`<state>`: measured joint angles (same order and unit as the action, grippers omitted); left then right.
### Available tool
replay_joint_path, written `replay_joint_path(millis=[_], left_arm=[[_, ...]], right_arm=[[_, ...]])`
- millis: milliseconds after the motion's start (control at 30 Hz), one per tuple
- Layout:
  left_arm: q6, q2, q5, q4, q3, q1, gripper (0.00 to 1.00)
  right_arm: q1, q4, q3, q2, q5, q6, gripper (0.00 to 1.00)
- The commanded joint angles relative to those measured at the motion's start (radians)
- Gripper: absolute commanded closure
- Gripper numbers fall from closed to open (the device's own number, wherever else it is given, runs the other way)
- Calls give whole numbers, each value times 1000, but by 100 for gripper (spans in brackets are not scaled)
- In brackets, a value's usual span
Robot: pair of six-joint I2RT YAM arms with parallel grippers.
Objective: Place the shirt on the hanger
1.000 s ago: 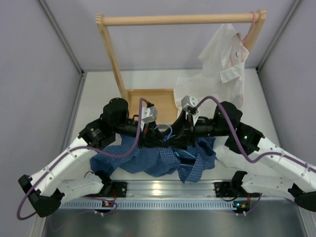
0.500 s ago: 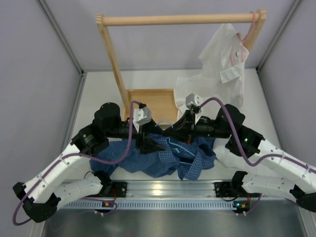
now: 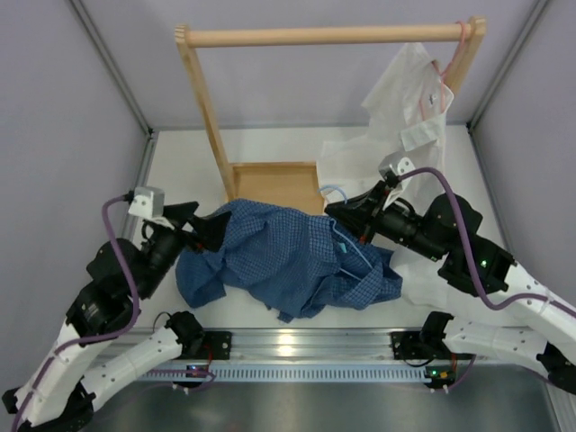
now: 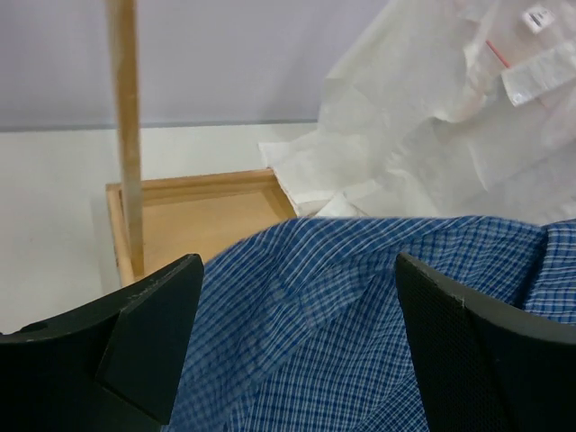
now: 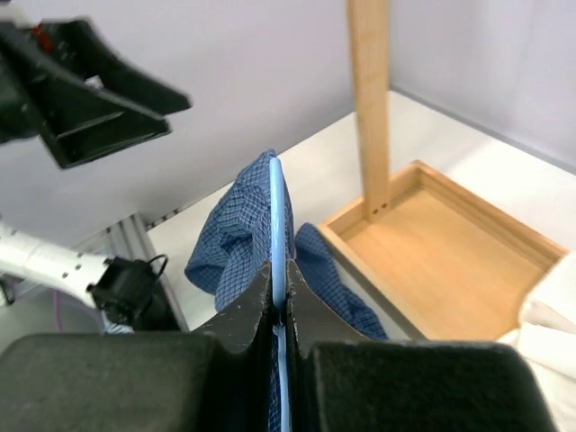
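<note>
Tabletop point(image 3: 180, 162): right tool point(image 5: 279, 272) pinches hanger point(image 5: 276, 202).

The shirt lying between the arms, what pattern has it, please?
The shirt: fine blue check, clearest from left wrist.

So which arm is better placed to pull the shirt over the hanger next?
Likely left: the left fingers are open and empty, right at the shirt, while the right fingers are shut on the hanger.

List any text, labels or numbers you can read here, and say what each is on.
Label on the white shirt: dark print, too small to read.
Blue checked shirt, hanger, wooden rack: no text visible.
Nothing else is legible in any view.
</note>
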<state>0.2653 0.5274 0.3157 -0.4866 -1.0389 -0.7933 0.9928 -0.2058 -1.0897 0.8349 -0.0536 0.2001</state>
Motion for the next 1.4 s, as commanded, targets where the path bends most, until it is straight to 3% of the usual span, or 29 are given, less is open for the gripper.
replay_joint_path(millis=[0, 233, 367, 467, 500, 600, 667, 700, 733, 1100, 1367], left_arm=[[133, -50, 168, -90, 97, -1, 10], [201, 72, 106, -38, 187, -1, 9], [198, 75, 109, 77, 252, -1, 21], [196, 105, 224, 108, 255, -1, 46], [210, 124, 373, 108, 254, -1, 59], [178, 151, 528, 155, 247, 0, 57], [120, 158, 534, 266, 247, 2, 56], [59, 167, 508, 304, 246, 3, 66], [46, 175, 473, 325, 240, 6, 100], [-55, 198, 612, 253, 30, 25, 100], [-286, 324, 569, 153, -321, 25, 100]], right_arm=[[9, -67, -133, 9, 159, 24, 100], [9, -110, -214, 38, 98, 39, 100], [9, -125, -223, 27, 87, 45, 100], [9, -135, -228, 21, 71, 45, 100], [9, -138, -228, 18, 64, 44, 100], [9, -138, -208, 0, 61, 41, 100], [9, -138, -194, -16, 57, 36, 100], [9, -139, -193, -20, 29, 35, 100], [9, -141, -190, -29, 28, 32, 100], [9, -211, -193, -91, -17, 18, 100], [9, -239, -311, -63, -201, 18, 100]])
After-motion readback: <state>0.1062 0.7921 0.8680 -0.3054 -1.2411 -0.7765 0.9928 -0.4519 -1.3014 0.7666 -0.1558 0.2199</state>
